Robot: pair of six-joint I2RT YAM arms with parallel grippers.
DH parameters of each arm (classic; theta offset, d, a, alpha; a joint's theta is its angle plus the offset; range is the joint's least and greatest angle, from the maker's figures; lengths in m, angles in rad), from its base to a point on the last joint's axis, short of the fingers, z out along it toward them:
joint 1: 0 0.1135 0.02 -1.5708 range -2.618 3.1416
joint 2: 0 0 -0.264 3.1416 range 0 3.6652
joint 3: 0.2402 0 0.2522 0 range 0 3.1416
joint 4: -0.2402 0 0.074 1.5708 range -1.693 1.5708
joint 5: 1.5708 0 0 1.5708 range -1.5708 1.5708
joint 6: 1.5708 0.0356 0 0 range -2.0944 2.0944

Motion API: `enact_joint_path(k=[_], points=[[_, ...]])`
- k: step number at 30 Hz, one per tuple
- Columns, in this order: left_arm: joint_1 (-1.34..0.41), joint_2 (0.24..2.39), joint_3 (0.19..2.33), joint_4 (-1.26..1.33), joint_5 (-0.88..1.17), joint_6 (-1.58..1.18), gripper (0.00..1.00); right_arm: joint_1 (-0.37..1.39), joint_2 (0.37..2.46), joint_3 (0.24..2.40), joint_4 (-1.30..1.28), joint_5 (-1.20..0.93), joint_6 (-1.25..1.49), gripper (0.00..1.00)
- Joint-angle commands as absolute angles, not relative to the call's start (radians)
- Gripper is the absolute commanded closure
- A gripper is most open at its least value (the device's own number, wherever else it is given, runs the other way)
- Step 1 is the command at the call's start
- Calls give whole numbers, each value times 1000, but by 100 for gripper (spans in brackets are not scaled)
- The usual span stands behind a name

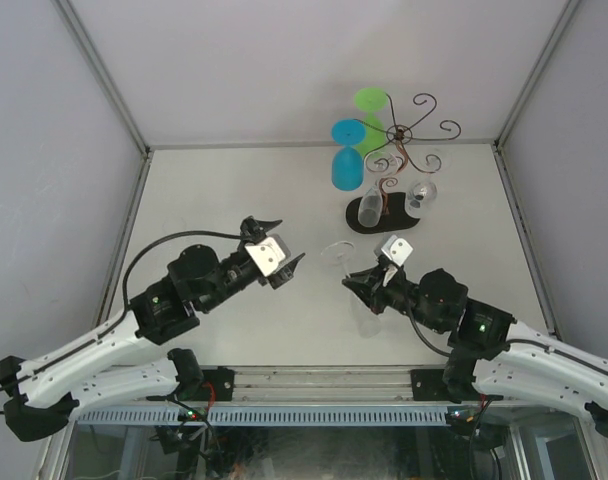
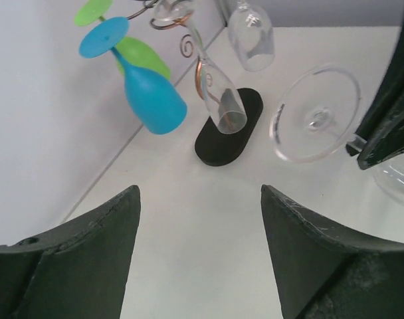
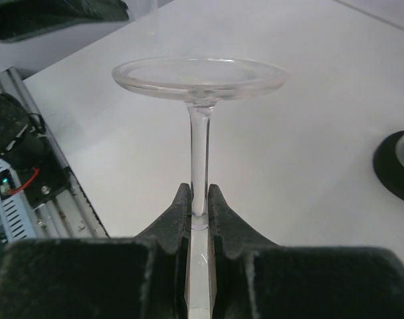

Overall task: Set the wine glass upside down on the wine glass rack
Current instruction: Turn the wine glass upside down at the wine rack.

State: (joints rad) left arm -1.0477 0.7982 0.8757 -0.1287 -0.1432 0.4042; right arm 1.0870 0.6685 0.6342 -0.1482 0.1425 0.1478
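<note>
Wine glass: clear, held upside down. Its stem is pinched between the pressed-together fingers of the right gripper. The foot disc points up and the bowl is below the fingers. The bowl is only partly in view, but it does not rest on the table. The glass is near the table centre, in front of the wine glass rack and apart from it.

Left gripper: jaws spread wide with nothing between them, facing the foot disc across a strip of bare surface.

Room to move: open surface lies between the glass and the rack's black base. The rack stands at the back edge, right of centre, close to the rear wall.

Surface: matte white, with pale grey walls on three sides and a metal rail along the near edge.

On the rack: a blue glass and a green glass hang inverted on the left-side arms. A clear glass and a second clear glass hang lower, over the base. The right-side curls show bare wire.
</note>
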Motion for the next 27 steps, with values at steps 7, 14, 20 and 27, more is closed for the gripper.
enact_joint_path(k=[7,14,20,27], points=[[-1014,788,1088,-239,-303,131,21,998,488,706,-138,285,-108,100],[-1014,696,977,-261,-407,66,17,961,402,863,-252,326,-276,100],[-1012,723,980,-298,-412,64,17,962,411,959,-208,473,-466,100],[-986,744,978,-328,-416,44,17,918,516,1024,-70,624,-771,100]])
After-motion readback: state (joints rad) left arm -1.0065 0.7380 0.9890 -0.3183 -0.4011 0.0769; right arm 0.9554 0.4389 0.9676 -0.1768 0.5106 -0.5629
